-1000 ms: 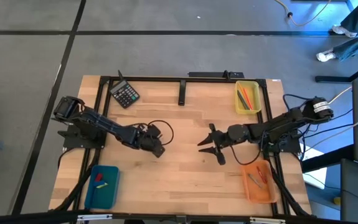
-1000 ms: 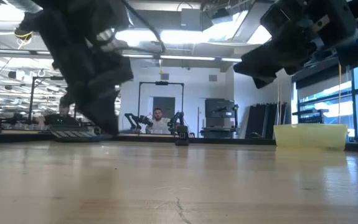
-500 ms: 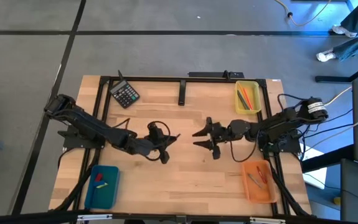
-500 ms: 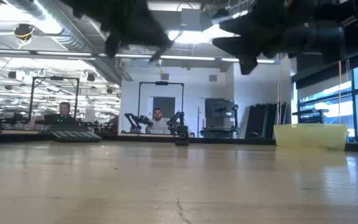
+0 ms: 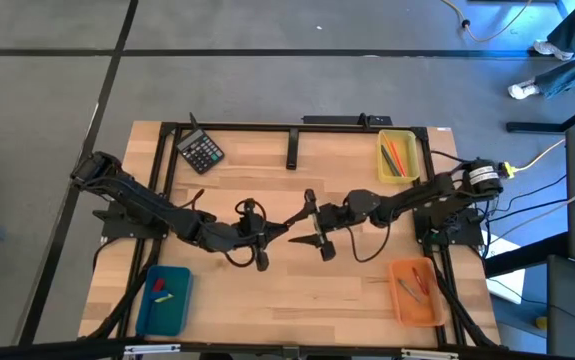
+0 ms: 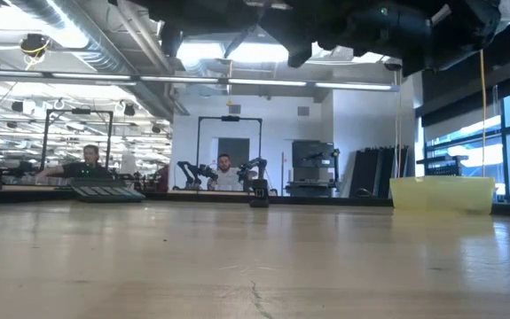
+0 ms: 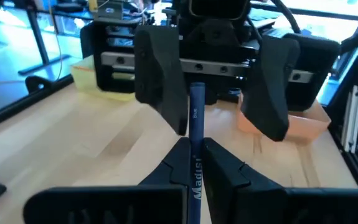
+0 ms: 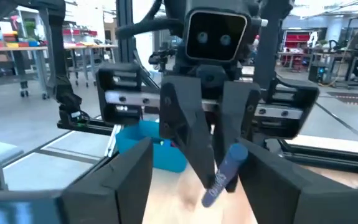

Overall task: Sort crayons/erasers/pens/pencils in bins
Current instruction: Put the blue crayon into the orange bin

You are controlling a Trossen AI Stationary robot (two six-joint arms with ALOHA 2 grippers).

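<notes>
Both arms meet mid-table, grippers facing each other, a pen passing between them.

Left gripper (image 5: 270, 234) sits just left of frame center in the high view, fingers pinched tight on a blue pen (image 7: 195, 146); the left wrist view shows the pen clamped between its 2 fingers, pointing straight at the other arm. Right gripper (image 5: 312, 224) is just right of it, fingers spread wide, straddling the pen's far end; right wrist view shows the pen tip (image 8: 225, 166) between its 2 open fingers (image 8: 127, 175), no contact visible.

Both are lifted off the table (image 5: 297, 290); in the low view they show only as dark shapes along the top edge.

Bins:
- yellow bin (image 5: 398, 158), upper right of the table, holds orange, green and red crayons (image 5: 396, 156)
- orange bin (image 5: 415, 290), lower right, has a few slim sticks; can't tell what kind
- teal bin (image 5: 164, 299), lower left, holds a red eraser (image 5: 159, 285) and a yellow-green bit

Black calculator (image 5: 202, 153) at upper left of the table, well apart from everything.
</notes>
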